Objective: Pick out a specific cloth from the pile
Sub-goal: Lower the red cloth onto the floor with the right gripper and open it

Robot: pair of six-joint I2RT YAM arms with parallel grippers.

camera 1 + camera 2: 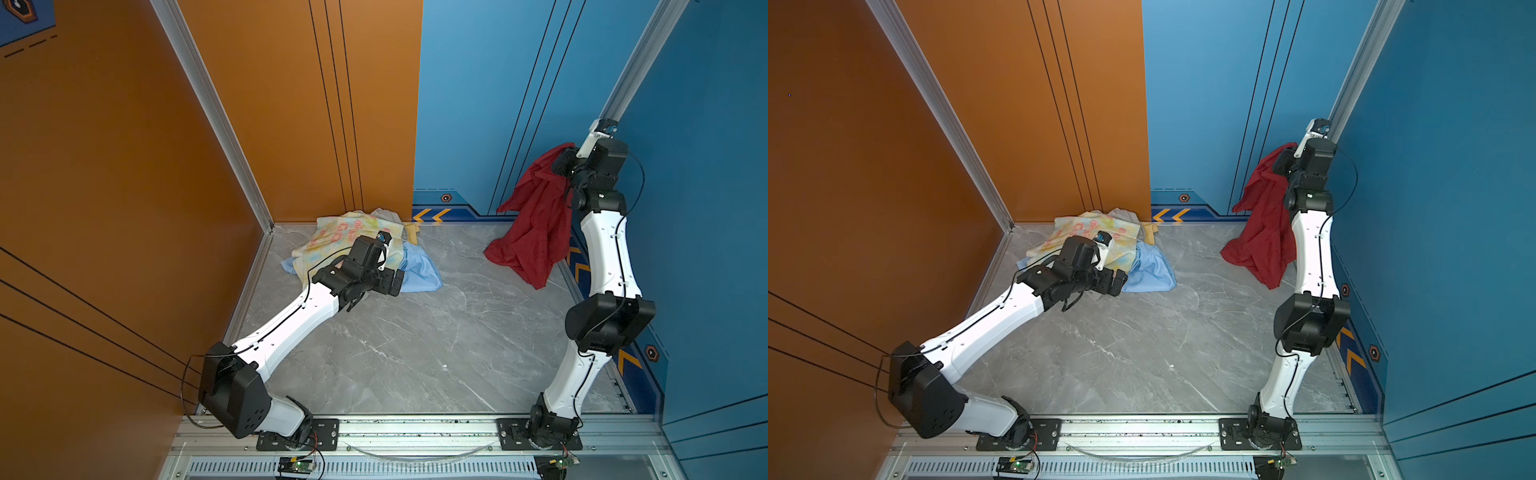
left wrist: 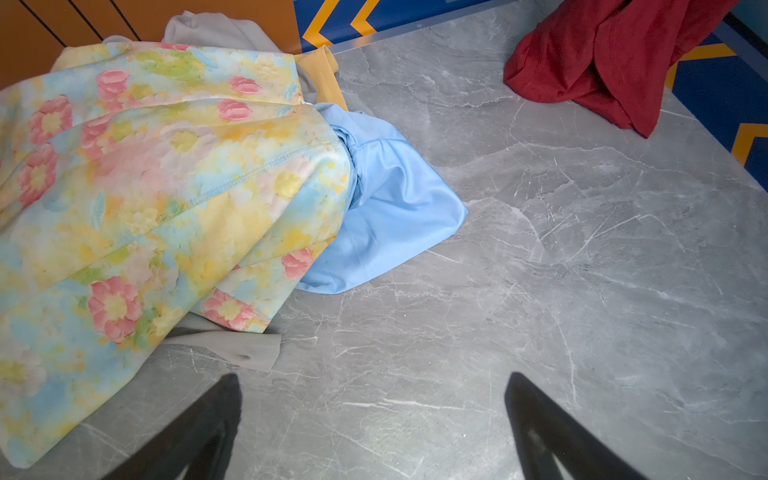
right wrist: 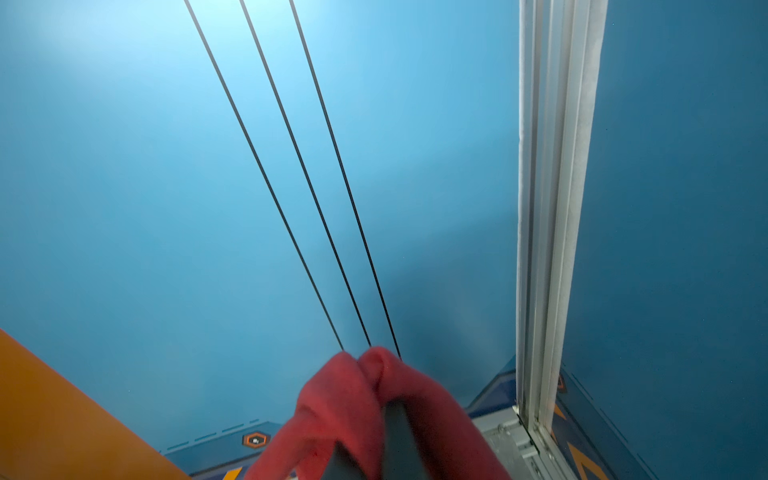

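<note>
Two pincers, status? (Operator)
Right pincer (image 3: 392, 419) grips the cloth (image 1: 534, 224), held high far right, well apart from the pile (image 1: 332, 237); left pincer (image 2: 374, 378) gapes, empty. Hazard: small pinch may slip, dropping it. (Technician)

The grey marbled tabletop (image 1: 415, 353) carries the pile (image 1: 328, 245) in its far left corner: floral cloth (image 2: 166, 187) over light blue cloth (image 2: 395, 199) and a grey piece (image 2: 232, 349). At the far right, the lower folds of the dark red cloth (image 1: 532, 237) touch it.

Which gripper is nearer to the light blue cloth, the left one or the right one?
Left. The left gripper is open close beside the light blue cloth; the right gripper is raised far away, shut on the red cloth.
</note>
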